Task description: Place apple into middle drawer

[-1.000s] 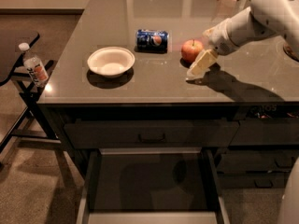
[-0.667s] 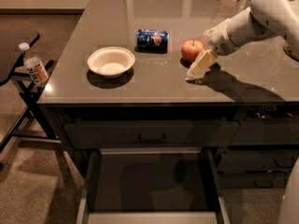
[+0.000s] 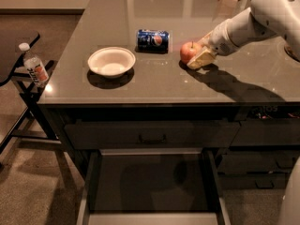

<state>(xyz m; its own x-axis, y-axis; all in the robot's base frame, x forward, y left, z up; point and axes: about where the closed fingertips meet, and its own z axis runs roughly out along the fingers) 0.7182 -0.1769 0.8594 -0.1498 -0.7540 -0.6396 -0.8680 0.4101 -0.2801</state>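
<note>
The apple [image 3: 188,51], red-orange with a short stem, sits on the dark countertop [image 3: 140,86], right of centre. My gripper [image 3: 201,57] is at the apple's right side, low over the counter and right against it, on the white arm that reaches in from the upper right. The apple rests on the counter. The middle drawer [image 3: 150,182] stands pulled open below the counter's front edge, with a bare grey floor and pale side edges.
A blue soda can [image 3: 153,40] lies on its side left of the apple. A white bowl [image 3: 111,62] sits further left. A shut drawer front with a black bar handle [image 3: 151,138] is above the open drawer. A water bottle [image 3: 35,68] stands on a stand at the left.
My gripper has shifted slightly back and closer against the apple. The apple has shifted slightly left; the can and bowl are where they were.
</note>
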